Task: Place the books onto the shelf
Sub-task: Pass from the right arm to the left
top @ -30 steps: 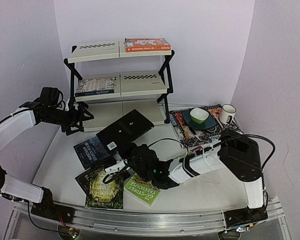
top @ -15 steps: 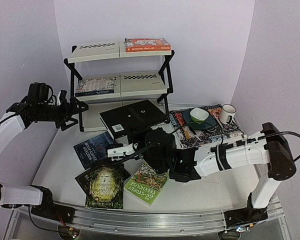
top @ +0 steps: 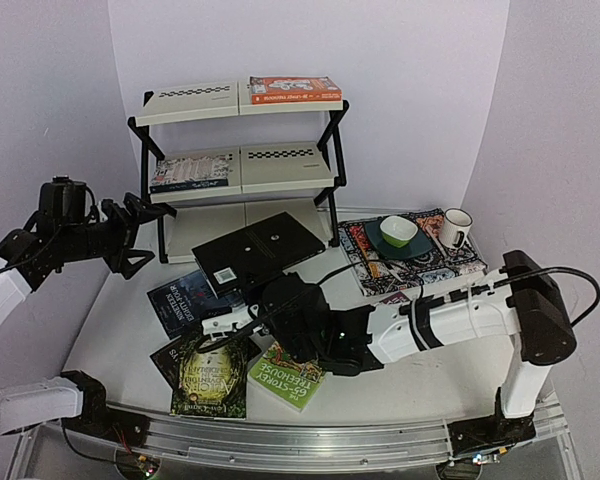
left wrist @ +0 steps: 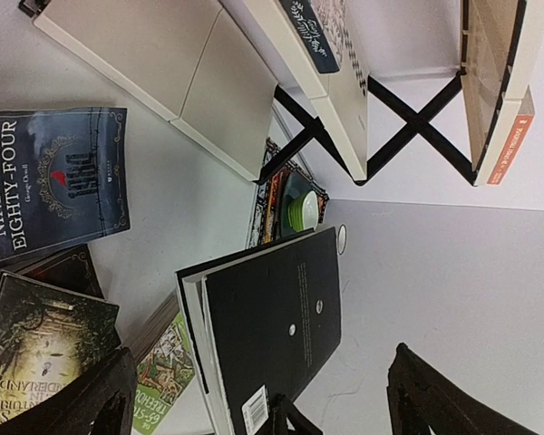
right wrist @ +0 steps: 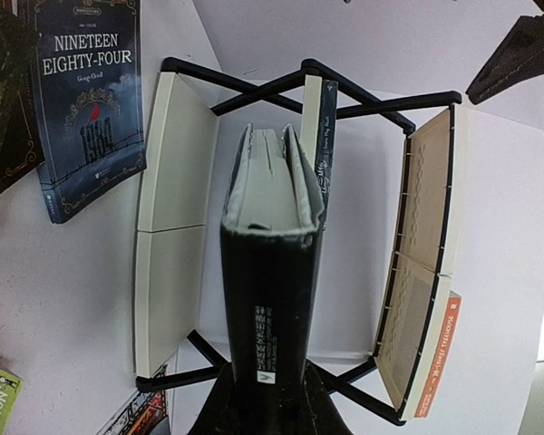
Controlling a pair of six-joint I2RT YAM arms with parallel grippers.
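Top external view: the right gripper (top: 242, 312) was clamped on the near edge of a black book (top: 258, 250), which it held up in front of the shelf (top: 285, 160).
Left gripper (top: 145, 235): the jaws stood wide apart and held nothing, just off the shelf's left posts.
Books shelved: an orange book (top: 295, 90) lay on the top tier and a dark blue book (top: 188, 172) on the middle tier.
Books on the table: Nineteen Eighty-Four (top: 180, 300), a green-gold paperback (top: 208, 375) and a bright green paperback (top: 290, 375) lay under the right arm.
Slip risk: the pinch looked to be at one edge only. In the right wrist view the pages fanned open at the far end, so I reckoned a quick swing could make the book droop or slide out.
Snag risk: a tilted book might catch on the black cross-braces or a tier edge.
In the way: the left gripper hung near the side of the opening.
Off to the right: a patterned mat (top: 425, 265) carried a green bowl (top: 398, 230) and a mug (top: 456, 228), well apart from the path.
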